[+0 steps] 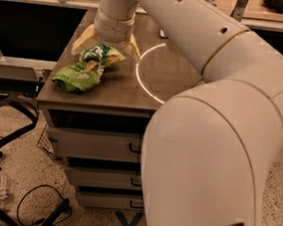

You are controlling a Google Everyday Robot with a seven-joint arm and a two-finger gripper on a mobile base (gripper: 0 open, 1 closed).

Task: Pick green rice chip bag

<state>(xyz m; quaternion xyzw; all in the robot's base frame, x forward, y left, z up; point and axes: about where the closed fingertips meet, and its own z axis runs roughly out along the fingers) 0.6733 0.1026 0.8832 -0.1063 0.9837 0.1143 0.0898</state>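
Observation:
The green rice chip bag (84, 68) lies on the left part of the brown cabinet top (118, 90). It is wrinkly light green, with its darker green end and white logo pointing toward the back. My gripper (107, 44) hangs straight above that darker end. Its two pale fingers (84, 40) are spread apart, one on each side of the bag's far end. The gripper is open and holds nothing. My white arm fills the right half of the view and hides the right side of the cabinet top.
A bright ring of light (146, 70) falls on the cabinet top. Drawers (98, 146) are below it. A black chair frame (5, 122) stands at the left, cables (42, 210) lie on the floor, and a shelf edge (16, 65) adjoins the cabinet's left side.

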